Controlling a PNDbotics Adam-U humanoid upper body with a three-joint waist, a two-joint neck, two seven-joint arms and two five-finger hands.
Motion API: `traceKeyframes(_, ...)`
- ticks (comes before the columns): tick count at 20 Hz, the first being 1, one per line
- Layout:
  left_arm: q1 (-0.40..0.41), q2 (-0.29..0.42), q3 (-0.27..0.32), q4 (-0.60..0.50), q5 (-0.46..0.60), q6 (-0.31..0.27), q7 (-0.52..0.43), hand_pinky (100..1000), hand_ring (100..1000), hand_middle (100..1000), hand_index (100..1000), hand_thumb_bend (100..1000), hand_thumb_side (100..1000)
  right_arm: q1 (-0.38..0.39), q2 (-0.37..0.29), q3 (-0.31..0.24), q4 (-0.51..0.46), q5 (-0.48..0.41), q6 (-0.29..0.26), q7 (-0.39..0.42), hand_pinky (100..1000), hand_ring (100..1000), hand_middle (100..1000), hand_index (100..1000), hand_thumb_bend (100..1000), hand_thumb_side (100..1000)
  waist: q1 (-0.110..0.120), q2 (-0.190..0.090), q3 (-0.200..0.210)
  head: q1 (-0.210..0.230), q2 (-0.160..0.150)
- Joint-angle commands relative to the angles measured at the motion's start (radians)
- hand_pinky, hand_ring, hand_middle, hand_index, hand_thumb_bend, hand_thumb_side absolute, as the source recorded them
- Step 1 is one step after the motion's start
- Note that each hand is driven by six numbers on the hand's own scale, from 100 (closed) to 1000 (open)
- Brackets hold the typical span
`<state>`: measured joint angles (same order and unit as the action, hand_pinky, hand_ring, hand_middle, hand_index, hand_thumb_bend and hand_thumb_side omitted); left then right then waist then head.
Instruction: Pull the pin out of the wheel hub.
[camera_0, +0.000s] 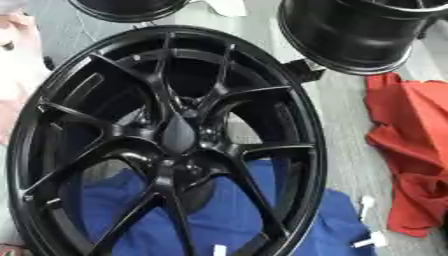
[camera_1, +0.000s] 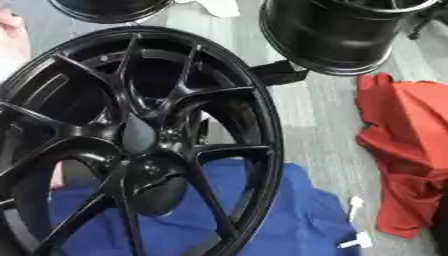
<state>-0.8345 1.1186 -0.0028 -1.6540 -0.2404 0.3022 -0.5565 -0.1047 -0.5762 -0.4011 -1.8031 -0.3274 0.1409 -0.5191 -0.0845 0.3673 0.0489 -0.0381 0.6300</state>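
A large black multi-spoke wheel (camera_0: 308, 150) stands tilted and fills the left and middle of both views. Its dark hub (camera_0: 178, 134) sits where the spokes meet. I cannot make out a pin in the hub. A small white piece (camera_0: 219, 250) shows at the bottom edge, between the lower spokes. Two more small white pieces (camera_0: 366, 204) (camera_0: 372, 241) lie to the right of the wheel, at the edge of the blue cloth. Neither of my hands shows in either view.
A blue cloth (camera_0: 337, 225) lies under the wheel's lower part. A red cloth (camera_0: 411, 140) is heaped at the right. A second black wheel (camera_0: 350, 35) lies at the upper right and a third (camera_0: 127, 10) at the top. A black block (camera_0: 302, 70) is beside the rim.
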Motion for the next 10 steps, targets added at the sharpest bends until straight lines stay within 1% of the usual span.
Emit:
traceKeyframes(1, -0.026, 0.026, 0.017, -0.036, 0.065, 0.025, 0.129, 680, 575, 510, 651, 100, 316, -0.005, -0.023, -0.017, -0.019, -0.006, -0.002, -0.001, 485, 455, 553, 667, 100, 470, 0.004, -0.015, 0.001, -0.001, -0.012)
traceKeyframes(3, -0.024, 0.028, 0.005, -0.048, 0.087, 0.051, 0.197, 672, 565, 499, 644, 100, 298, -0.006, -0.022, -0.015, -0.02, -0.007, -0.001, 0.001, 485, 455, 554, 667, 100, 472, 0.005, -0.014, 0.0, 0.002, -0.013)
traceKeyframes(4, -0.024, 0.028, 0.001, -0.051, 0.093, 0.066, 0.218, 670, 562, 495, 642, 100, 299, -0.005, -0.021, -0.016, -0.02, -0.007, -0.001, 0.001, 485, 455, 554, 667, 100, 472, 0.006, -0.014, -0.001, 0.003, -0.013)
traceKeyframes(5, -0.023, 0.028, -0.001, -0.054, 0.097, 0.079, 0.237, 668, 557, 490, 641, 100, 281, -0.004, -0.02, -0.017, -0.02, -0.007, -0.001, 0.0, 485, 455, 554, 667, 100, 472, 0.006, -0.014, -0.002, 0.003, -0.013)
traceKeyframes(6, -0.022, 0.028, -0.002, -0.056, 0.101, 0.091, 0.252, 679, 584, 517, 670, 100, 276, -0.004, -0.019, -0.018, -0.02, -0.008, -0.001, -0.001, 485, 455, 554, 667, 100, 471, 0.006, -0.014, -0.002, 0.003, -0.013)
traceKeyframes(7, -0.019, 0.029, -0.005, -0.058, 0.106, 0.101, 0.258, 768, 723, 681, 784, 100, 214, -0.003, -0.019, -0.019, -0.02, -0.008, -0.001, -0.001, 485, 455, 554, 667, 100, 472, 0.006, -0.014, -0.003, 0.003, -0.013)
traceKeyframes(8, -0.015, 0.033, -0.007, -0.063, 0.104, 0.103, 0.258, 859, 819, 779, 816, 100, 104, -0.002, -0.019, -0.019, -0.021, -0.008, -0.001, -0.002, 485, 455, 554, 667, 100, 472, 0.007, -0.014, -0.003, 0.003, -0.014)
traceKeyframes(9, -0.011, 0.037, -0.008, -0.064, 0.09, 0.105, 0.256, 943, 918, 858, 841, 293, 100, -0.001, -0.018, -0.019, -0.021, -0.008, -0.002, -0.002, 485, 454, 554, 667, 100, 472, 0.007, -0.014, -0.003, 0.003, -0.015)
traceKeyframes(10, -0.008, 0.042, -0.007, -0.062, 0.061, 0.11, 0.251, 981, 951, 878, 842, 455, 100, -0.001, -0.018, -0.019, -0.021, -0.009, -0.002, -0.002, 485, 454, 553, 667, 100, 472, 0.007, -0.014, -0.004, 0.003, -0.015)
